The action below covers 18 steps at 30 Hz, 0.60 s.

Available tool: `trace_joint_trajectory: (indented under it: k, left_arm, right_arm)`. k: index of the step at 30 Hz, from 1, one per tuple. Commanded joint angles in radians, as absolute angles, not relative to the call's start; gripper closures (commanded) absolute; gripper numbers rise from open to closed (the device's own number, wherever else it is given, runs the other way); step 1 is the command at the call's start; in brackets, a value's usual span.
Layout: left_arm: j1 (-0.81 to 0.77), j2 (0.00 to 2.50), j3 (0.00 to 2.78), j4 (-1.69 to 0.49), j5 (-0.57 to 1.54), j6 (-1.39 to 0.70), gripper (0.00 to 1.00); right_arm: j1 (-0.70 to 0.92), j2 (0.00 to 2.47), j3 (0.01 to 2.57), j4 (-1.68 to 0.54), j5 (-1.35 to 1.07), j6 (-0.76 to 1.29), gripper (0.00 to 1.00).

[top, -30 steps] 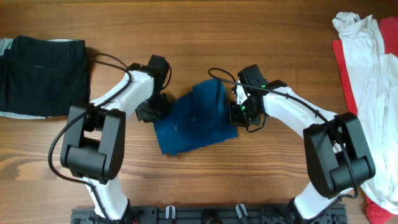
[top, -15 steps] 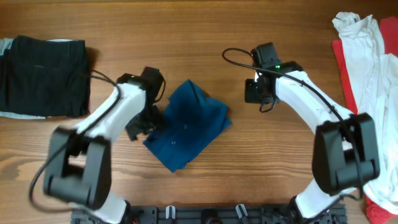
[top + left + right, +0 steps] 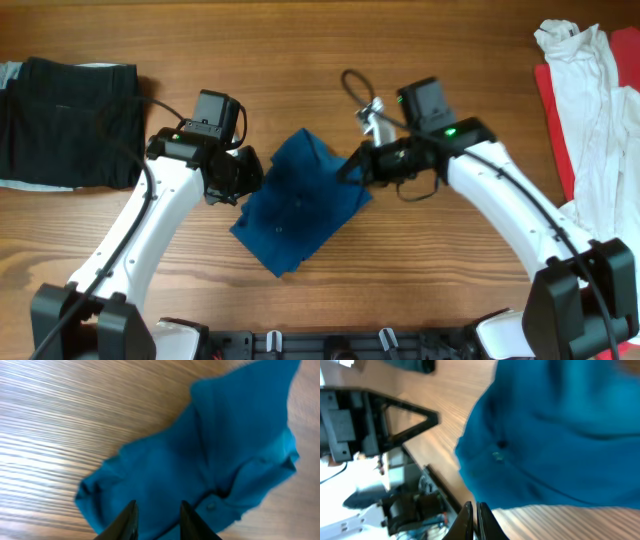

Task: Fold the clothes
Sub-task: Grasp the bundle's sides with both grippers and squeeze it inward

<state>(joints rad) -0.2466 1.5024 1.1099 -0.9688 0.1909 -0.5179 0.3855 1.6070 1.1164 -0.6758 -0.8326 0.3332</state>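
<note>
A crumpled, deep-blue, buttoned fabric shirt (image 3: 300,205) is found on the brown wooden table (image 3: 320,50), lodged between the two tools. Its left edge lies just under and ahead of the left gripper (image 3: 238,175), and its upper right corner lies just beside the tips of the right gripper (image 3: 352,168). The left gripper's fingers are seen a little apart over the cloth, with blue showing in the gap; whether a fold is nipped there cannot be told. The right gripper's fingers are pressed together on nothing, with bare wood around them in the wrist view and the shirt spread ahead. The step in hand is judged to be the squaring-up of a skewed, lumpy half-fold. It would be done well if the raised flap ahead of the left gripper were pinched at its very edge, and the right gripper were spread before being brought to the opposite corner, so that the cloth is drawn taut between both and laid flat rather than dragged. A folded black fabric garment (image 3: 70,120) lies well to the left of the left gripper, and a white fabric garment (image 3: 585,80) over a red cloth (image 3: 548,110) lies well to the right of the right one; neither should be disturbed.
</note>
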Motion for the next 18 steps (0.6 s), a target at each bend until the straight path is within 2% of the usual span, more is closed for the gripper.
trace_joint_trajectory:
  k: [1, 7, 11, 14, 18]
  left_arm:
    - [-0.247, 1.540, 1.079, -0.953, 0.351, -0.381, 0.78]
    - [-0.247, 1.541, 0.948, -0.861, 0.356, -0.354, 0.77]
    - [-0.247, 1.544, 0.837, -0.741, 0.318, -0.348, 0.71]
    - [-0.245, 1.560, 0.743, -0.625, 0.188, -0.406, 0.67]
    - [-0.245, 1.616, 0.694, -0.522, 0.177, -0.428, 0.67]
  right_arm:
    - [0.469, 1.614, 1.028, -0.558, -0.919, 0.459, 0.95]
    - [0.550, 1.628, 0.845, -0.274, -0.864, 0.662, 0.96]
    - [0.567, 1.687, 0.774, -0.159, -0.853, 0.684, 0.96]
    - [0.581, 1.757, 0.772, -0.113, -0.826, 0.683, 0.96]
    - [0.596, 1.879, 0.772, -0.054, -0.799, 0.685, 0.96]
